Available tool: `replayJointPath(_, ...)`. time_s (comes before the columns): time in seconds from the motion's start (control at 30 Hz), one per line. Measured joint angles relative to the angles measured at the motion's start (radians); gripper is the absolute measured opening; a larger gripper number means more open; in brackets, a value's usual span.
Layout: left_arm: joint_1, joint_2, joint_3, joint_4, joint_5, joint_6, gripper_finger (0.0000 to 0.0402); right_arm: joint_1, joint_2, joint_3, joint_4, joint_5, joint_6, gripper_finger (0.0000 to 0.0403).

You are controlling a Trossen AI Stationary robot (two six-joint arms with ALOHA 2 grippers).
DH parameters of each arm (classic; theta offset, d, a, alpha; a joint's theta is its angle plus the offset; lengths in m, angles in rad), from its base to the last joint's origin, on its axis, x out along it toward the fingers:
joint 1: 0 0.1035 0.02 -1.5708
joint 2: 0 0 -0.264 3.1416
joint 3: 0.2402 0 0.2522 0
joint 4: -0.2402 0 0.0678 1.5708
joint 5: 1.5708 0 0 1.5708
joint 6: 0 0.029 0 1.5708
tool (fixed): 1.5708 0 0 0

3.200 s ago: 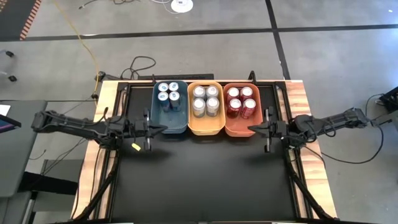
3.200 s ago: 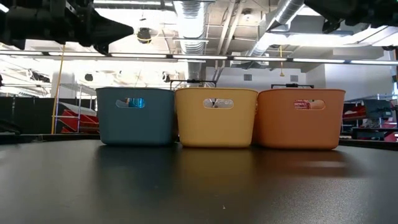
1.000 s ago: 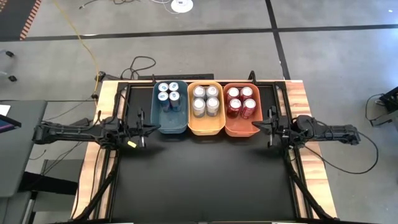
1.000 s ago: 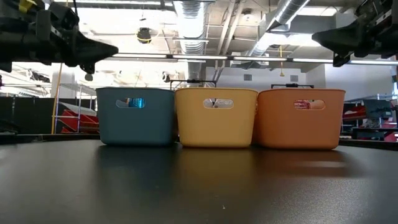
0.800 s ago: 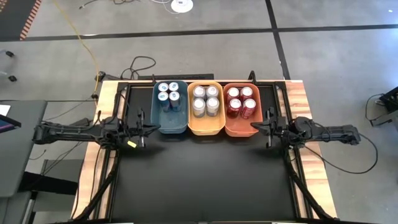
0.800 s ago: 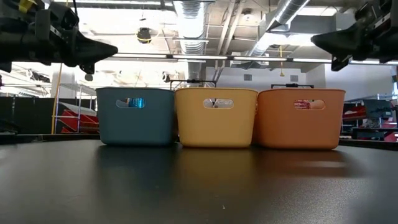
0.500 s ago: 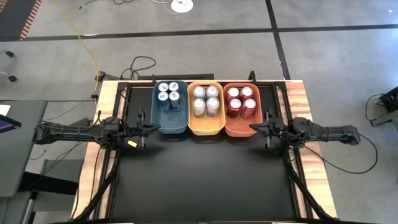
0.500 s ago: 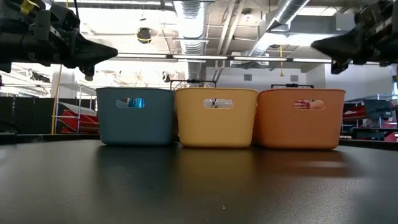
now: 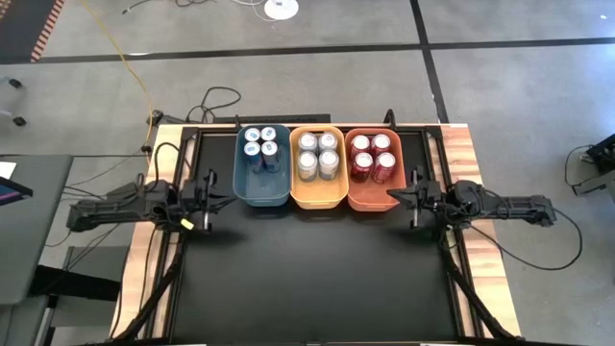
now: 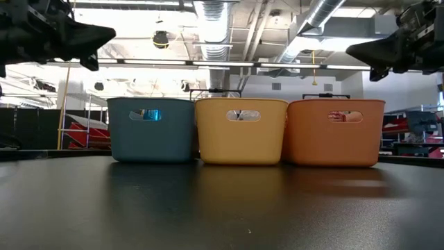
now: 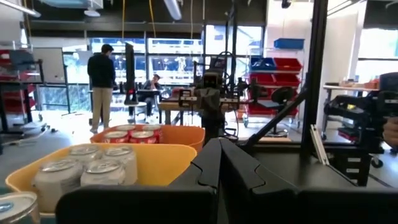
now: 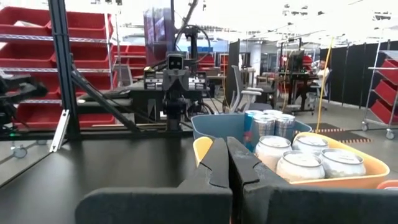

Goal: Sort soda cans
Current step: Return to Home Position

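Note:
Four dark blue soda cans (image 9: 260, 141) stand in the teal bin (image 9: 260, 188). Four silver cans (image 9: 318, 153) stand in the yellow bin (image 9: 318, 196), and four red cans (image 9: 372, 154) in the orange bin (image 9: 370, 197). The three bins stand side by side at the table's far edge. My left gripper (image 9: 229, 197) hovers shut to the left of the teal bin, above the table (image 10: 104, 32); its fingers meet in the left wrist view (image 11: 219, 155). My right gripper (image 9: 389, 197) hovers shut by the orange bin's near right corner (image 10: 355, 48), its fingers together (image 12: 226, 155).
The black tabletop (image 9: 307, 279) stretches from the bins toward the near edge. Dark frame rails (image 9: 452, 259) run along both sides of the table. A person (image 11: 101, 84) stands far off in the room beyond the table.
My left gripper has drawn back from the teal bin toward the table's left edge and has risen a little. It has stayed shut. The cans and bins have not moved.

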Motion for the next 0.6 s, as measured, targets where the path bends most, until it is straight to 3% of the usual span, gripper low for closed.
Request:
replayJointPath(0.1, 0.000, -0.083, 0.000, -0.091, -0.002, -0.001, 0.0000, 0.000, -0.001, 0.000, -0.005, 0.000, 0.000, 0.0000)
replayJointPath(0.6, 0.003, -0.080, 0.000, -0.255, -0.109, -0.026, 0.0000, 0.000, -0.001, 0.000, -0.109, 0.000, 0.031, 0.0000)
